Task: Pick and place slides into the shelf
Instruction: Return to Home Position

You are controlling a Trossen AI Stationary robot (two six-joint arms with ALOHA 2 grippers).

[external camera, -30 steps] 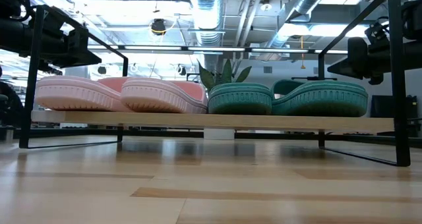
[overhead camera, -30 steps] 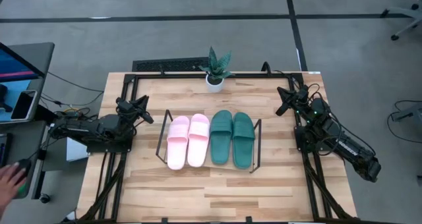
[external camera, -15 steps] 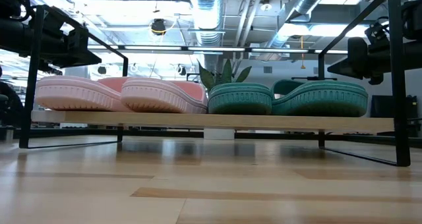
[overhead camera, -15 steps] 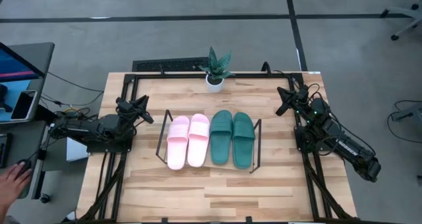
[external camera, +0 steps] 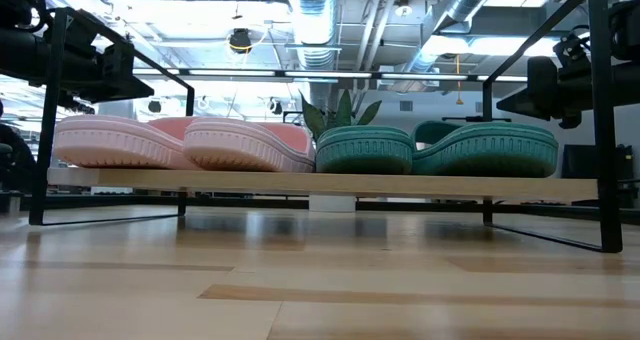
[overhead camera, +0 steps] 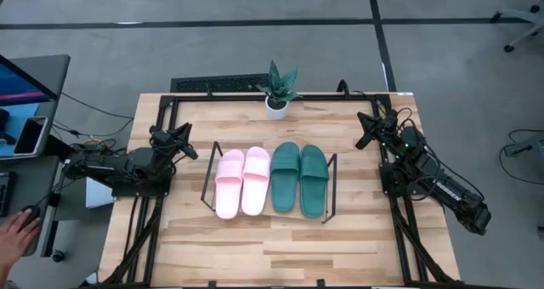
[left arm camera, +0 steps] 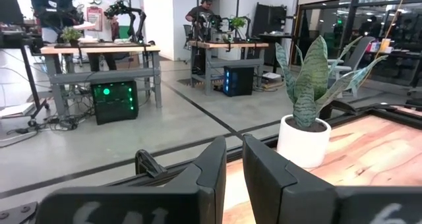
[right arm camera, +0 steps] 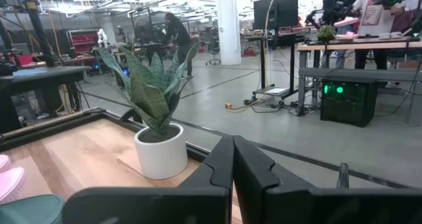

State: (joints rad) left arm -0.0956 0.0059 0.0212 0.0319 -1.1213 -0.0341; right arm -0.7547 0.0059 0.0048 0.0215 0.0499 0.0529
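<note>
Wood desk (overhead camera: 280,246) with a black frame around its edge. The left arm (overhead camera: 119,168) is folded at the desk's left edge and the right arm (overhead camera: 433,178) at its right edge, both well apart from the shelf (external camera: 320,184). The shelf sits mid-desk between the arms, a low wooden board with upright black end loops. All four slides lie on it side by side, soles down. The two pink slides (overhead camera: 229,183) are on the left half and the two green slides (overhead camera: 286,177) on the right half, with the inner pink and inner green touching. The plant (overhead camera: 279,85), in a white pot, stands at the desk's far edge behind the shelf. Left jaws are a hair apart with a thin slit between them, holding nothing. Right jaws are pressed together, empty. A person's hand (overhead camera: 13,236) shows off the desk at the lower left of the high view.
</note>
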